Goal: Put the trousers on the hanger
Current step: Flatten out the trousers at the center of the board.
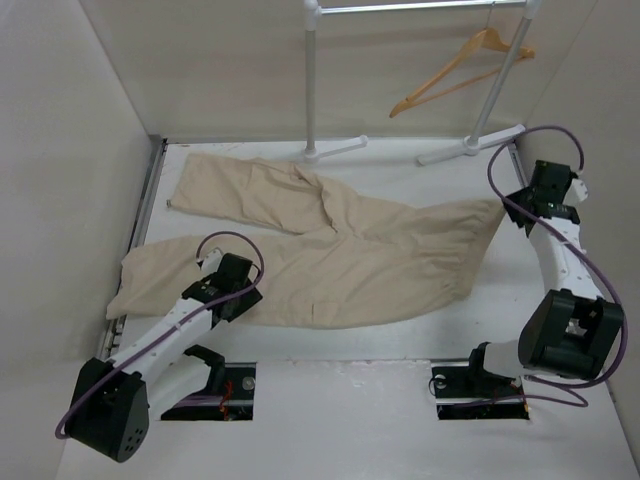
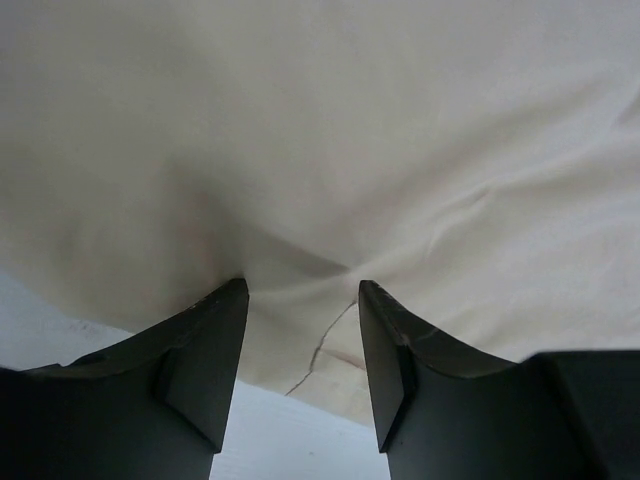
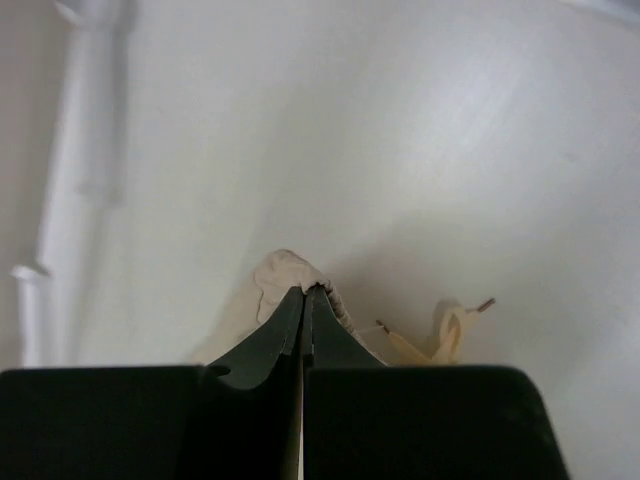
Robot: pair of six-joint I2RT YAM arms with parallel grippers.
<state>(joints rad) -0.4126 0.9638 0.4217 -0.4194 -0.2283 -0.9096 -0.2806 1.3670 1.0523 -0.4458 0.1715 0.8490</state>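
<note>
On the white table (image 1: 330, 420), boxed in by pale walls (image 1: 60, 150), the trousers (image 1: 350, 260) lie spread flat. Its jaws apart, the left gripper (image 2: 303, 290) sits on a leg; the right gripper (image 3: 304, 292) is pinched tight on the waist corner (drawstring (image 3: 450, 335) just beside). The hanger (image 1: 455, 72) hangs from the white rack (image 1: 311, 90) behind.

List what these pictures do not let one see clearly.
- Top view: the left arm's wrist hides its black fingers.
- Left wrist view: beige soft cloth trousers fill the frame; which part, unclear.
- Right wrist view: shut right fingers hide how much cloth they pinch.
- Top view: orange-tan wooden hanger's metal hook, too thin.
</note>
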